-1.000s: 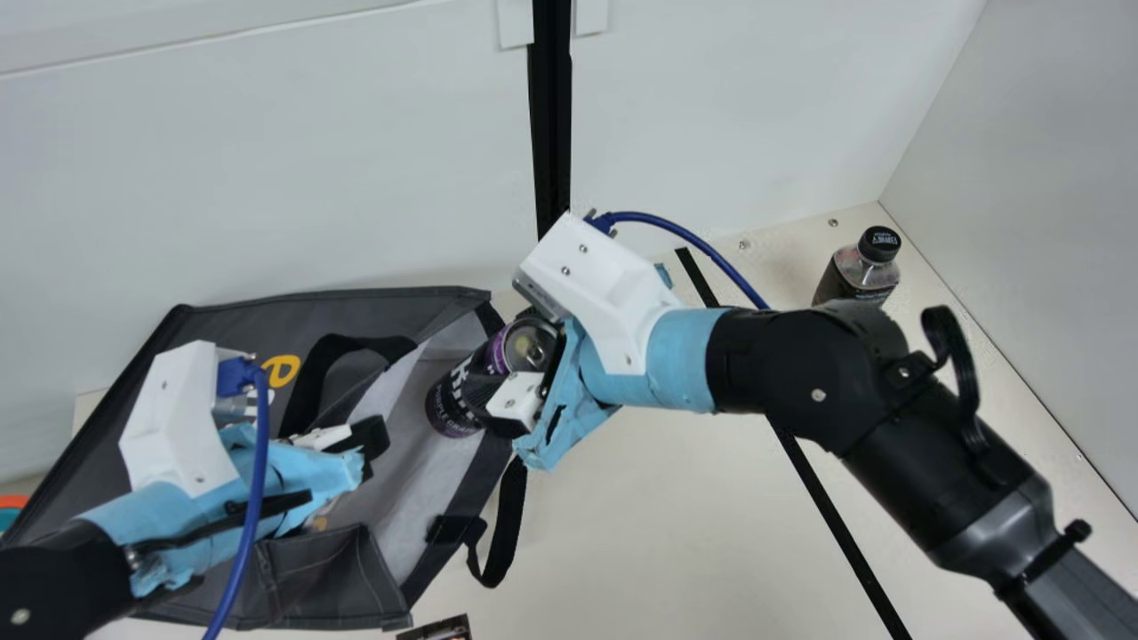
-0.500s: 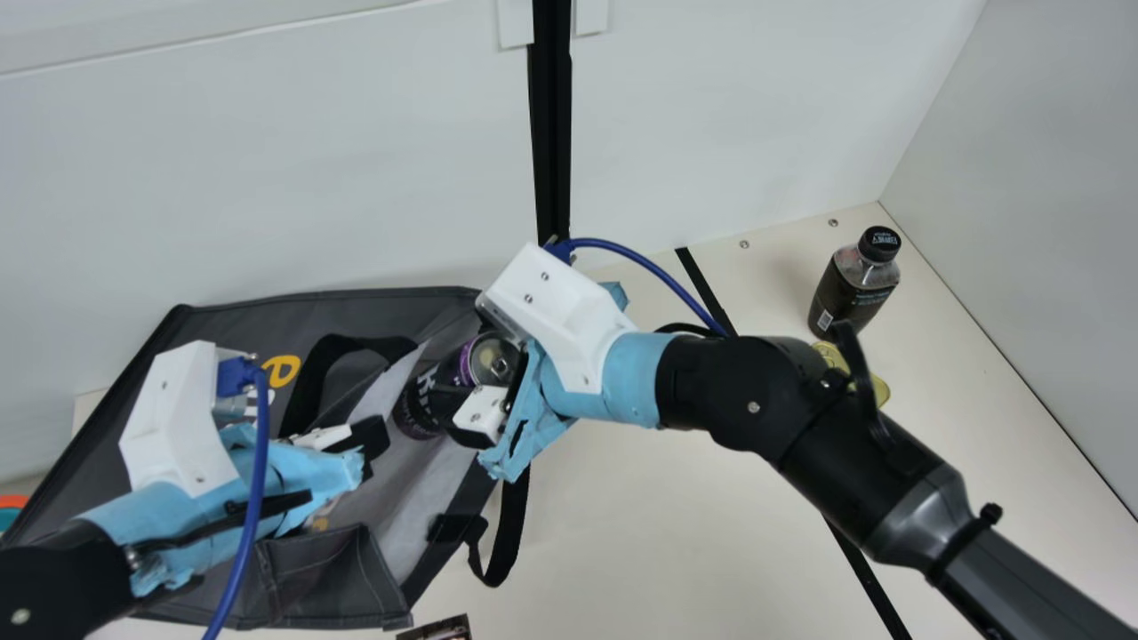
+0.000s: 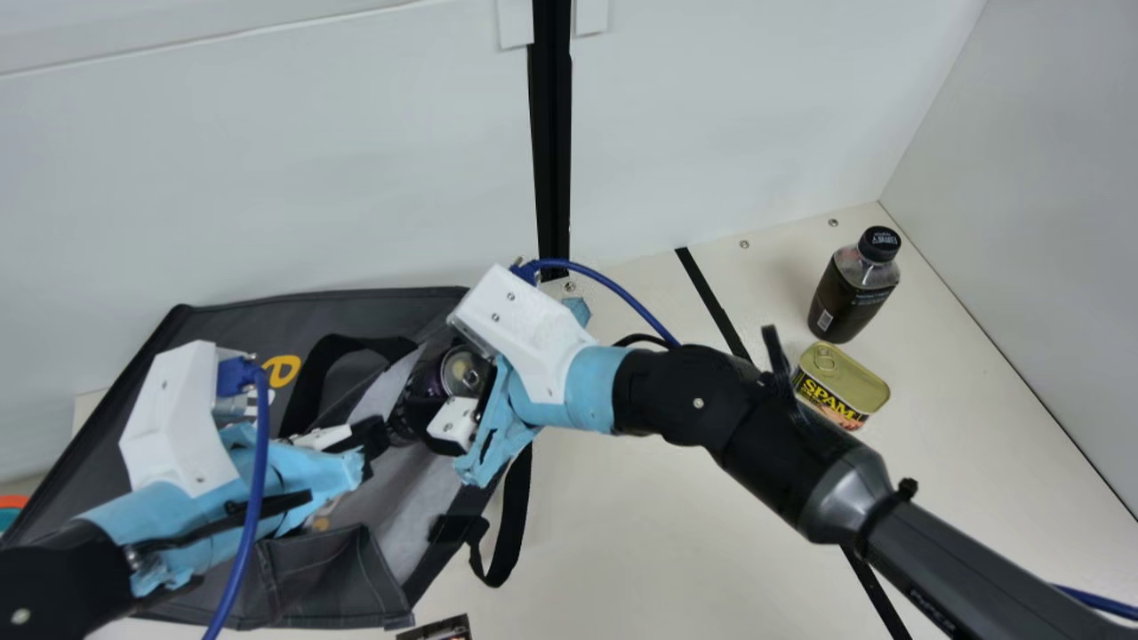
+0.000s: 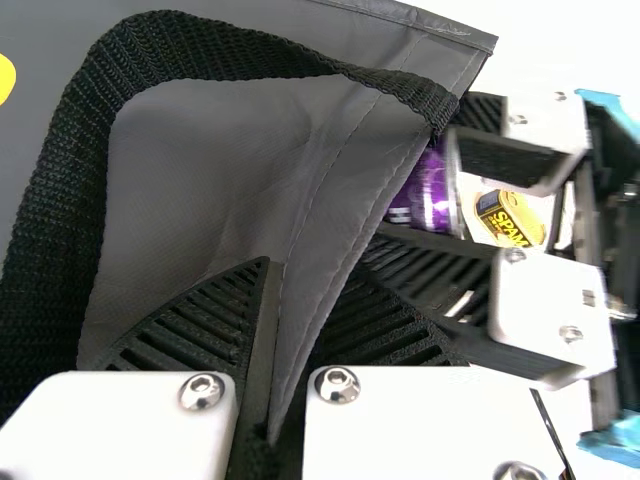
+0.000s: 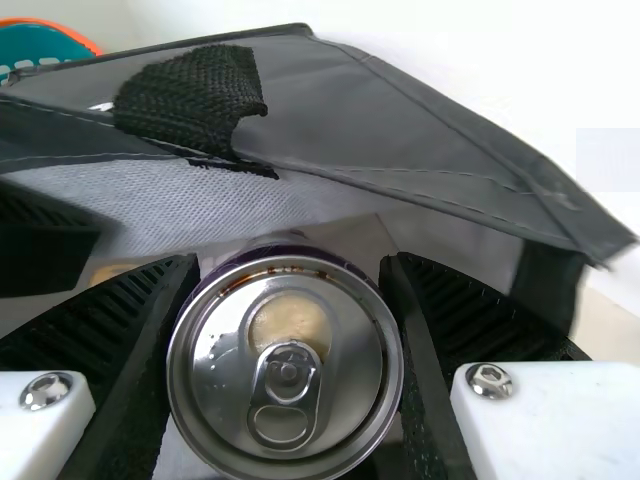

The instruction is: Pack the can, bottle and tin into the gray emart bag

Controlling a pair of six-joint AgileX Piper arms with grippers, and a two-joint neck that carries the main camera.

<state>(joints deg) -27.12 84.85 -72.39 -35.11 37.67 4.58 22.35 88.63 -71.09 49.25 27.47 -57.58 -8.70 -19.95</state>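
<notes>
In the main view my right gripper [image 3: 462,396] holds the purple can [image 3: 464,372] at the gray bag's [image 3: 240,324] mouth; in the right wrist view the can [image 5: 285,360] sits between the fingers of that gripper [image 5: 290,370]. My left gripper [image 3: 369,440] is over the bag, and in the left wrist view this gripper [image 4: 275,390] is shut on the bag's edge [image 4: 345,215]. The dark bottle [image 3: 849,298] stands upright at the table's back right, and the yellow tin [image 3: 840,387] lies just in front of it.
A black strap [image 3: 511,524] hangs from the bag onto the cream table [image 3: 640,533]. A small dark packet [image 3: 440,629] is at the front edge. An orange and teal basket [image 5: 50,40] stands beyond the bag. Walls rise behind and at the right.
My right gripper has moved left with the can, carrying it further over the bag's opening. The tin has come out from behind the right arm. My left arm has kept still.
</notes>
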